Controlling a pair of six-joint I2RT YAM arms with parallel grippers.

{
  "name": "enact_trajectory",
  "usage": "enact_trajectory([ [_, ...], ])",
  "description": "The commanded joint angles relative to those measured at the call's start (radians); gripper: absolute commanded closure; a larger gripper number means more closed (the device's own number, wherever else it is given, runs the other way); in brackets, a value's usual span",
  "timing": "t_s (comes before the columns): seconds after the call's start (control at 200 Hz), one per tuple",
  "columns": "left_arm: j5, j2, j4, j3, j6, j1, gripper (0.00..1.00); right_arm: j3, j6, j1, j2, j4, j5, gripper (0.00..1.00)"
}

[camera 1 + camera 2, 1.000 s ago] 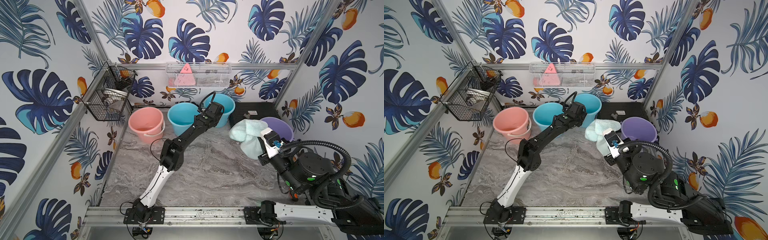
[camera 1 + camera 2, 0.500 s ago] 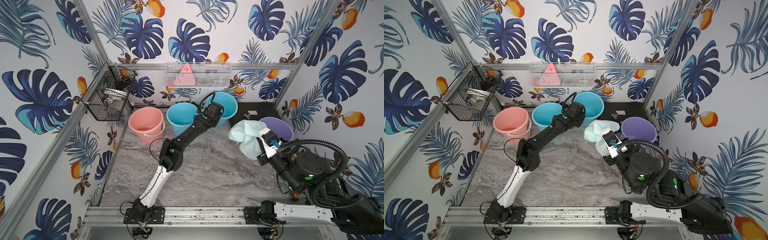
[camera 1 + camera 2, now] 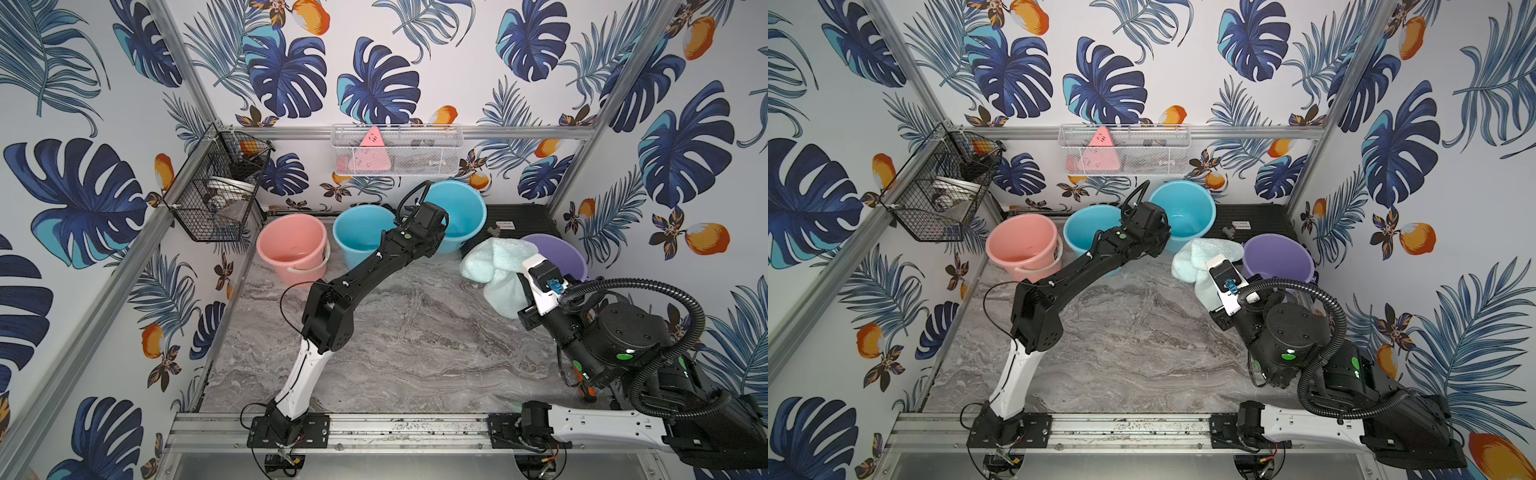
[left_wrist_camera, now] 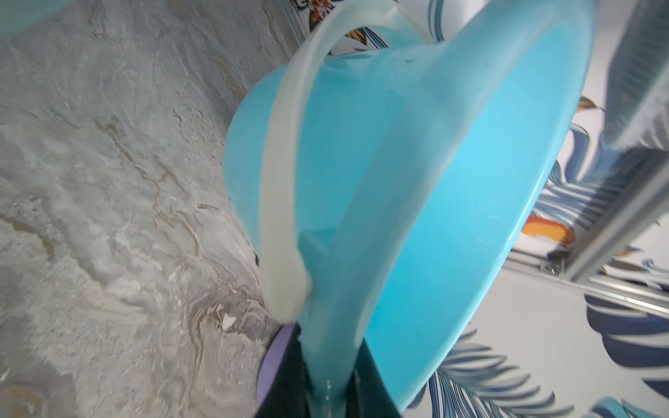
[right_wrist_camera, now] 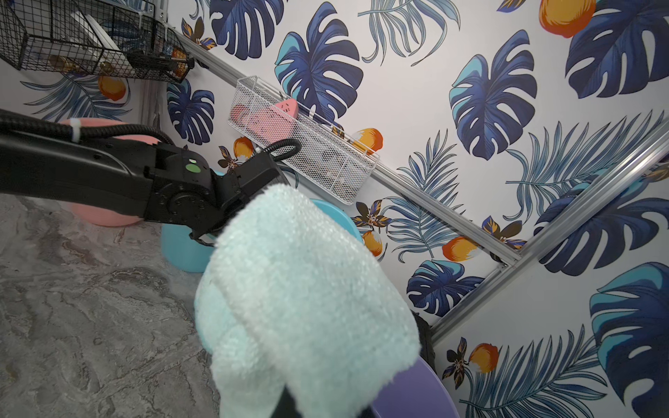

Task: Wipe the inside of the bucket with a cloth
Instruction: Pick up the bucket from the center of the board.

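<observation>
Bucket grip and cloth grip are both in place; wiping is not yet begun. Clock face is laid over the bench (image 3: 415, 345) in a top view, with 12 at the back wall.

- Left tool (image 4: 327, 383): clenched on the rim of the blue bucket (image 3: 461, 212) at 12 o'clock. In the left wrist view the rim wall is seen pinched between the jaws, with the pale handle (image 4: 278, 163) laid over the bucket's outside.
- Right tool (image 5: 289, 401): clenched on the cloth (image 3: 496, 266), which is bunched over it at about 2 o'clock, between the blue bucket and the purple bucket (image 3: 561, 253). The cloth is outside every bucket. Whether its lower end touches the bench cannot be told.
- A second blue bucket (image 3: 359, 232) and a pink bucket (image 3: 291, 245) are stood at 11 and 10 o'clock, the former just beside the held one.

Risks, as judged:
- The rim looks thin and slick. Under wiping pressure it could be slid out of the pinch, and the bucket tipped or spun.
- The held bucket could be knocked against its blue neighbour if it is pulled toward 10 o'clock.
- A loose fold could be snagged on the rim on entry, or dropped into the purple bucket instead.
- The arms are set close at 1 o'clock, so a collision is possible if the cloth is pushed in from the gripped side.
</observation>
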Motion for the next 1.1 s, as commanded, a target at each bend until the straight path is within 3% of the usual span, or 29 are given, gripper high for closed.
enact_trajectory([
  [0.0,0.029,-0.086,0.117,-0.09,0.064,-0.019,1.0,0.013,-0.032,0.0,-0.009,0.022,0.031,1.0],
  [0.31,0.114,-0.386,0.211,-0.475,0.264,-0.092,1.0,0.022,-0.014,-0.001,-0.035,-0.012,0.034,1.0],
  [0.625,0.144,-0.704,-0.022,-0.733,0.63,-0.152,1.0,0.016,0.085,0.0,-0.004,-0.103,-0.025,1.0],
  [0.866,0.139,-0.96,-0.181,-0.957,0.828,-0.154,1.0,-0.018,0.162,0.0,0.068,-0.16,-0.194,1.0],
  [1.096,0.149,-1.118,-0.3,-1.028,0.955,-0.155,1.0,-0.101,0.124,0.0,0.133,-0.101,-0.364,1.0],
])
